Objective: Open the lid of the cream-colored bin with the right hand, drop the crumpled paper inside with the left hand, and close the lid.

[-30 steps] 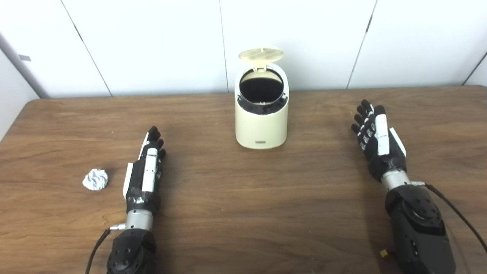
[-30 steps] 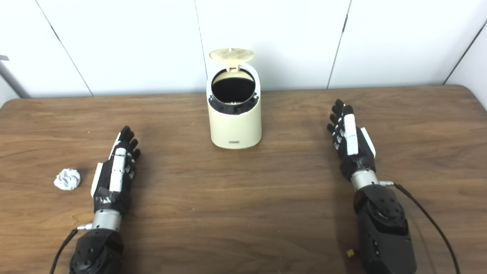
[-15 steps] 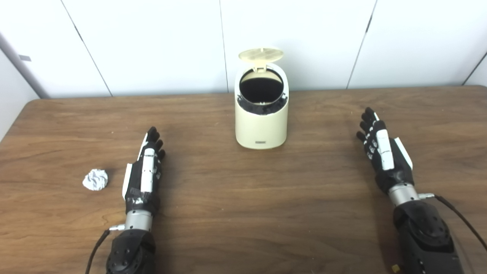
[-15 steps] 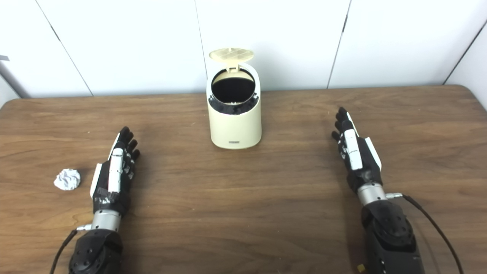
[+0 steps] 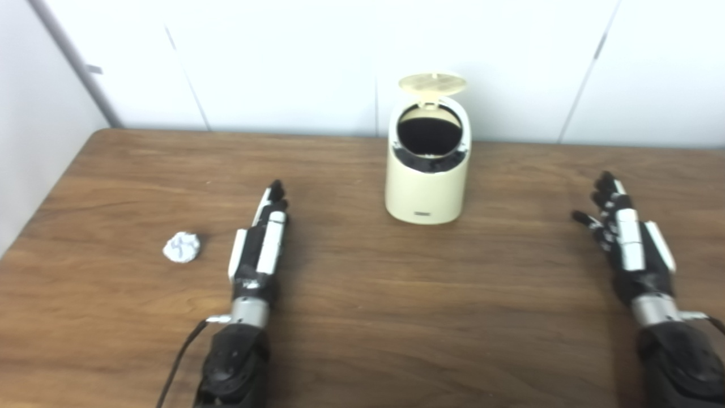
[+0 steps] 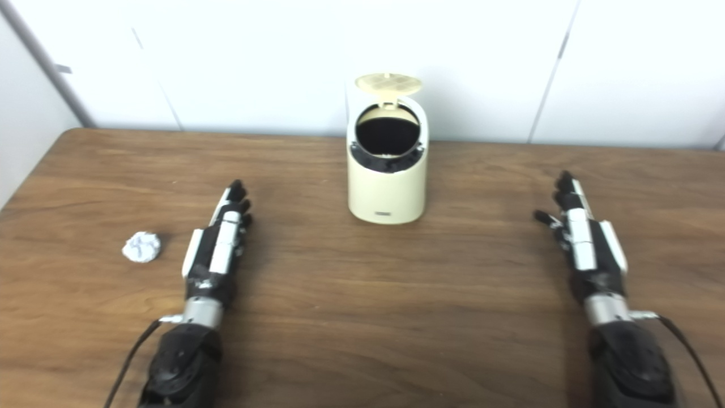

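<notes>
Left eye view shows the cream bin [image 5: 427, 187] standing near the far edge of the brown surface [image 5: 362, 317], about in the middle. Its round lid [image 5: 432, 84] is flipped up at the back, so the dark hole inside shows. The crumpled paper [image 5: 182, 247] (a small white ball) lies toward the left edge, well apart from the bin. The left hand [image 5: 259, 249] lies flat just beside the paper, fingers straight, holding nothing. The right hand [image 5: 631, 249] rests near the right edge, fingers spread, holding nothing too.
</notes>
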### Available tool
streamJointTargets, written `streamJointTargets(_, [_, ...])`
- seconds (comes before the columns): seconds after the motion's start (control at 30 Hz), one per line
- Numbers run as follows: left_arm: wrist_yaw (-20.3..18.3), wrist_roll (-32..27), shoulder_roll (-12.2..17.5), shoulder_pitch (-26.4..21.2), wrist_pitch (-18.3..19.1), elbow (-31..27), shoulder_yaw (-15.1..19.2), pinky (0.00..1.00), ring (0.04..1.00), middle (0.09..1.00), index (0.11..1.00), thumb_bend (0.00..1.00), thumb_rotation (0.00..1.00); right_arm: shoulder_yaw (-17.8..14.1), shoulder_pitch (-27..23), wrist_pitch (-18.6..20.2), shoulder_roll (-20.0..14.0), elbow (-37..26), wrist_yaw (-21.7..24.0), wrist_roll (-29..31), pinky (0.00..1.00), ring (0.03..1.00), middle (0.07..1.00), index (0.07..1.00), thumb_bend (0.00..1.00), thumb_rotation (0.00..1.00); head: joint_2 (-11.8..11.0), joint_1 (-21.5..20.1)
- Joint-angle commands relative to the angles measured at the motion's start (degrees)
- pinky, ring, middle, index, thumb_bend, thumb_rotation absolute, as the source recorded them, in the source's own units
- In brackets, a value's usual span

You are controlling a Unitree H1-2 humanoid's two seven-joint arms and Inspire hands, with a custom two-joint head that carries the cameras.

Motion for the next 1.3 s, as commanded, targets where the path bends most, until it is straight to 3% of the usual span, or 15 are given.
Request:
streamJointTargets(0.0, [0.2,0.6,-0.4,-0.9,-0.6,-1.0,-0.5,1.00,1.000,1.000,1.000,0.33,0.79,-0.2,0.4,-1.9,-0.1,1.0,-0.1,0.5,1.00,1.000,1.000,1.000,0.58,1.00,0.0,0.1])
streamJointTargets(0.07, [0.5,1.1,-0.5,-0.9,-0.7,-0.9,-0.7,1.00,1.000,1.000,1.000,0.34,0.78,0.0,0.5,-1.5,0.0,0.4,-0.2,0.2,1.00,1.000,1.000,1.000,0.59,1.00,-0.3,1.4])
streamJointTargets(0.13, [0.7,1.5,-0.7,-0.9,-1.4,-0.3,-0.9,1.00,1.000,1.000,1.000,0.37,0.77,0.2,1.0,0.2,0.3,-1.9,-0.3,0.2,1.00,1.000,1.000,1.000,0.60,1.00,-1.0,4.1])
streamJointTargets(0.3, [1.4,2.3,-1.5,-0.9,-3.0,0.7,-1.4,1.00,1.000,0.994,1.000,0.42,0.75,0.4,2.2,5.0,1.4,-8.3,-1.1,0.7,1.00,1.000,1.000,1.000,0.58,1.00,-1.8,6.5])
streamJointTargets(0.47, [2.0,3.4,-1.6,-0.8,-3.1,0.9,-1.6,1.00,1.000,0.986,0.999,0.43,0.76,0.3,2.9,10.4,2.6,-13.4,-2.3,0.8,1.00,1.000,1.000,1.000,0.56,1.00,-2.0,6.9])
streamJointTargets(0.6, [2.4,4.1,-1.5,-0.7,-2.3,0.5,-1.3,1.00,1.000,0.978,0.990,0.46,0.69,0.2,3.3,12.6,3.5,-16.1,-2.7,0.9,1.00,1.000,1.000,1.000,0.55,1.00,-2.1,7.1])
streamJointTargets(0.73, [3.2,6.3,-0.9,-0.5,-1.9,-0.5,-1.2,1.00,1.000,0.980,0.996,0.39,0.60,0.2,3.9,13.8,4.0,-17.8,-2.8,1.2,1.00,1.000,1.000,1.000,0.55,1.00,-2.3,6.7])
streamJointTargets(0.9, [3.7,11.2,0.7,-0.1,1.6,-4.3,-2.0,1.00,0.990,0.969,1.000,0.41,0.51,0.2,4.8,14.8,4.4,-19.5,-2.9,1.4,1.00,1.000,1.000,1.000,0.52,1.00,-2.3,8.1])
streamJointTargets(1.03, [3.4,13.6,1.7,-0.5,7.0,-8.4,-2.3,0.99,0.976,0.961,0.997,0.46,0.42,0.8,5.4,15.4,5.0,-20.7,-2.8,1.3,1.00,1.000,1.000,1.000,0.50,1.00,-2.4,8.3])
streamJointTargets(1.27, [2.5,13.4,4.0,-2.3,9.7,-12.0,-1.4,0.96,0.957,0.950,0.984,0.55,0.30,0.8,5.7,17.1,5.7,-22.5,-3.7,1.8,1.00,1.000,1.000,1.000,0.54,1.00,-2.6,7.8])
